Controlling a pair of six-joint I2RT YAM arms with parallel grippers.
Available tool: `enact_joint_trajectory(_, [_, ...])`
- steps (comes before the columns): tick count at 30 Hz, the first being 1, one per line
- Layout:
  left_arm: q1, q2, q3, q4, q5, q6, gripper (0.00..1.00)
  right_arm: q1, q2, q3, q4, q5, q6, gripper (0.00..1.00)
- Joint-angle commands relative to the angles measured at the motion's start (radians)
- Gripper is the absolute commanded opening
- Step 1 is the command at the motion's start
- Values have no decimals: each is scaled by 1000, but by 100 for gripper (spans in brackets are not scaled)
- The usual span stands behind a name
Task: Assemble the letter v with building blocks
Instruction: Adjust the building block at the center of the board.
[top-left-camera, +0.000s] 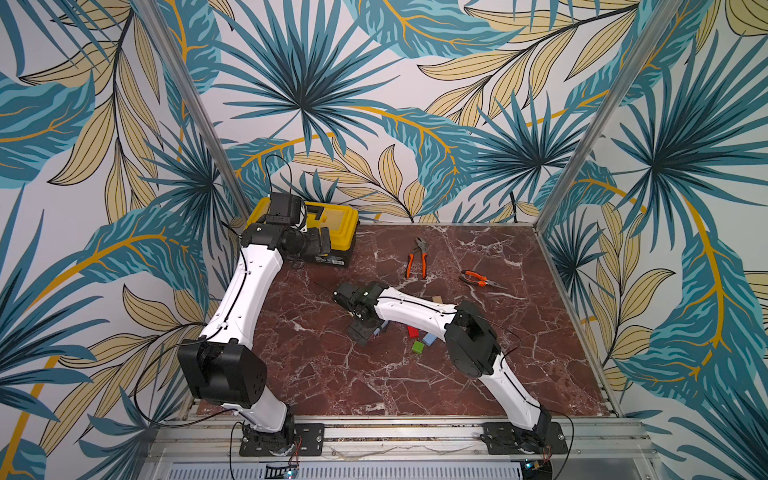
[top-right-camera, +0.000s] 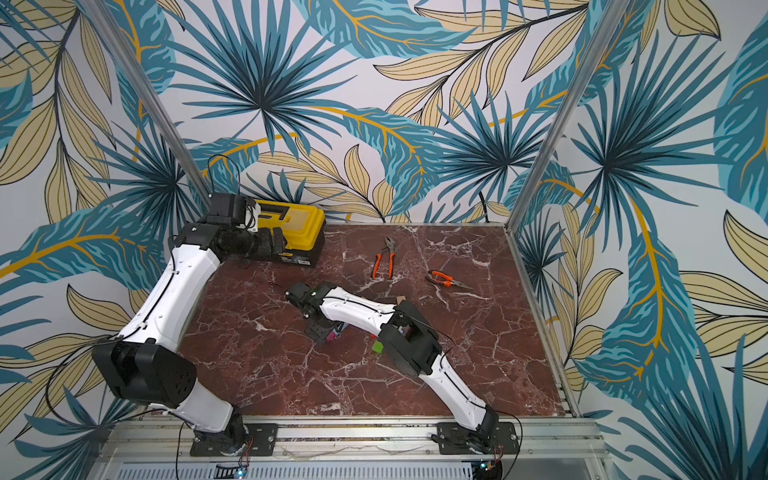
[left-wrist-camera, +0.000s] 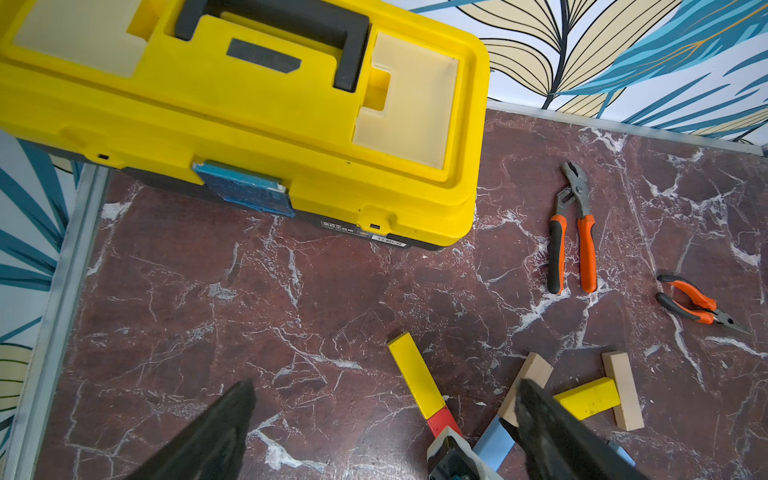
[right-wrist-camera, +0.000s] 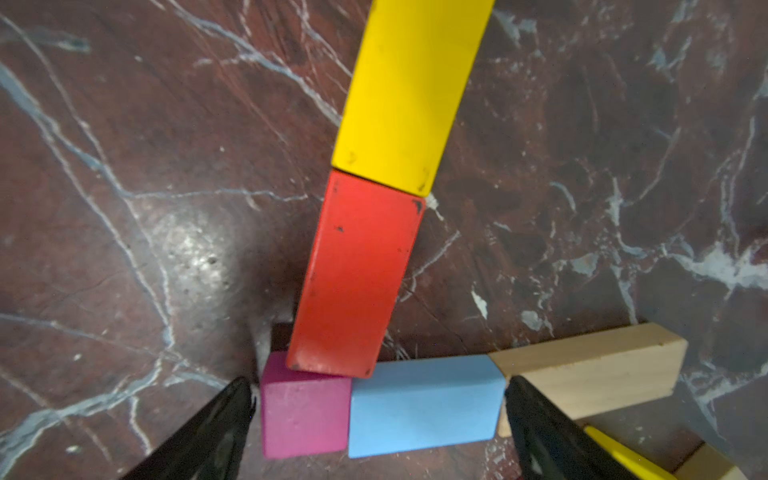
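In the right wrist view the letter v lies flat on the marble: a yellow bar (right-wrist-camera: 407, 91) joins a red block (right-wrist-camera: 357, 274), and a magenta cube (right-wrist-camera: 303, 411) forms the point. A light-blue block (right-wrist-camera: 424, 407) and a plain-wood bar (right-wrist-camera: 590, 370) make the other arm. My right gripper (right-wrist-camera: 379, 384) is low and open, its fingers straddling the cube and the light-blue block. My left gripper (left-wrist-camera: 385, 385) hangs open and holds nothing, raised beside the toolbox (left-wrist-camera: 257, 124). Spare building blocks lie nearby: a yellow bar (left-wrist-camera: 588, 398), a plain-wood bar (left-wrist-camera: 623, 390) and a green cube (top-left-camera: 417, 347).
A yellow toolbox (top-left-camera: 328, 220) stands at the back left. Two orange-handled pliers (top-left-camera: 417, 259) (top-left-camera: 482, 279) lie toward the back right. A red block (top-left-camera: 413, 331) and a light-blue block (top-left-camera: 429, 340) sit under the right arm. Metal rails edge the table.
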Motion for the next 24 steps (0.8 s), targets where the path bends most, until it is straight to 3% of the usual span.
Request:
enact_joint_trajectory(1, [13,-17,-10,8,4,13,99,-3,-91,-37,22,-31,18,96])
enact_joint_trajectory(13, [15,-17,-10,9,8,11,99,-199,-324,-343,91,-42,142,97])
enact_joint_trajectory(24, [16,-18,-11,8,10,9,99,-278,-298,-427,135,-102,52,98])
